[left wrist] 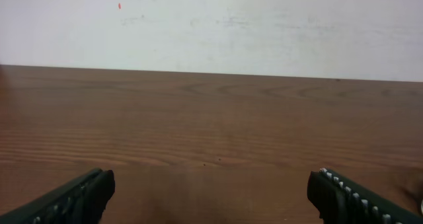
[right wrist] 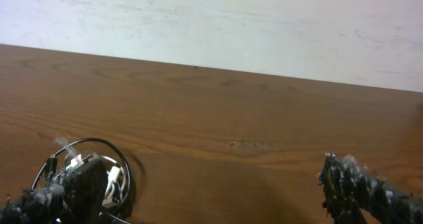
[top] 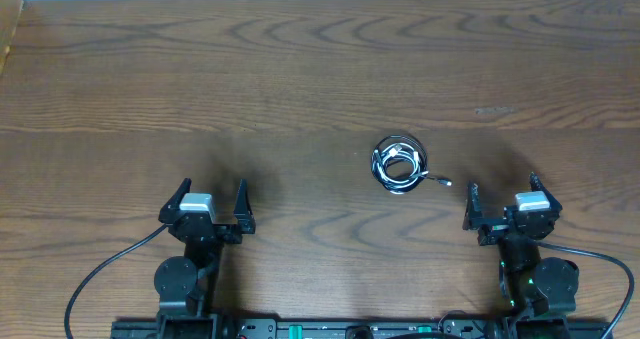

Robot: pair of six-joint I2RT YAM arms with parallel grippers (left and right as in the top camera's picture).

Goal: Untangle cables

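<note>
On the wooden table, a little right of centre, the cables lie wound together in one small round coil, black strands looping about white ones; a short loose end trails from the coil's lower right side and ends in a small silvery plug lying flat on the wood; the coil sits nearer the right arm than the left, up and to the left of the right gripper and apart from it, touched by neither arm; the left gripper sits near the front edge on the left side, well apart from the coil, its jaws spread wide and released over bare wood; the left wrist view agrees, showing the left gripper with its two dark fingers at the lower corners, plain table top ahead and a white wall beyond; the right gripper likewise stands released, jaws wide, gripping nothing; in the right wrist view the right gripper frames open wood, while the cables show at the lower left, partly hidden behind the finger on that side, a thin black loop arching over the white strands; thick black wires run out from both grippers near the front edge.
</note>
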